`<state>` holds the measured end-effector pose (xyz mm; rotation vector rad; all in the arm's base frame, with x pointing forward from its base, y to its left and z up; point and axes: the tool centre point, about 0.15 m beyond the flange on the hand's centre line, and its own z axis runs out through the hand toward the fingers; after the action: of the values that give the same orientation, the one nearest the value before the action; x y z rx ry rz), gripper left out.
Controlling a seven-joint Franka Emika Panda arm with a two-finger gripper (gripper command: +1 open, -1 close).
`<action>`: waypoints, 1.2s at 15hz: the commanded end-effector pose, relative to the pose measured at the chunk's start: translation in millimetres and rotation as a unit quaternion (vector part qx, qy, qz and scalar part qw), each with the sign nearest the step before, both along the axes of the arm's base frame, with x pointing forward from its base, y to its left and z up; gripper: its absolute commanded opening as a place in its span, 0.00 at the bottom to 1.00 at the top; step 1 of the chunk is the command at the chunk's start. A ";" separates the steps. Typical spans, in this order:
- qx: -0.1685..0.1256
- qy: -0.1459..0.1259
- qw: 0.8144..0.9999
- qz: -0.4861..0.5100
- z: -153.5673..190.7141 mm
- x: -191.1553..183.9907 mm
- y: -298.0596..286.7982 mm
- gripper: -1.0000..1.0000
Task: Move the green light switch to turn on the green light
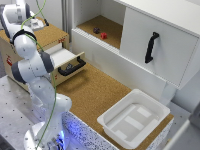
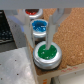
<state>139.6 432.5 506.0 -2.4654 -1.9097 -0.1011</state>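
In the wrist view the green light switch (image 2: 47, 53), a round green button in a metal ring, sits on the wooden box beside a blue button (image 2: 38, 28) and a red one (image 2: 31, 11). One pale finger (image 2: 54, 25) of my gripper (image 2: 48, 43) reaches down, with its tip at or just over the green button's top. The other finger does not show clearly. The green button does not look lit. In the exterior view my hand (image 1: 17, 12) hangs over the wooden box (image 1: 47, 35) at the exterior view's left, and the buttons are hidden behind the arm.
An open drawer with a black handle (image 1: 71, 67) juts from the box. A white cabinet with a black door handle (image 1: 151, 47) stands behind, with a red block (image 1: 103, 35) and a dark block (image 1: 96, 30) on its shelf. A white tray (image 1: 107, 120) stands at the front.
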 end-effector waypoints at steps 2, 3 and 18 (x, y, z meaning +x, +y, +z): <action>-0.009 0.010 0.999 -0.043 -33.9 12.9 22.5 0.00; -0.006 0.004 0.999 -0.050 -38.3 18.0 25.6 0.00; 0.036 -0.062 0.993 -0.099 31.4 31.9 2.6 1.00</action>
<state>167.1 444.2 483.3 -2.5970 -1.7589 -0.2262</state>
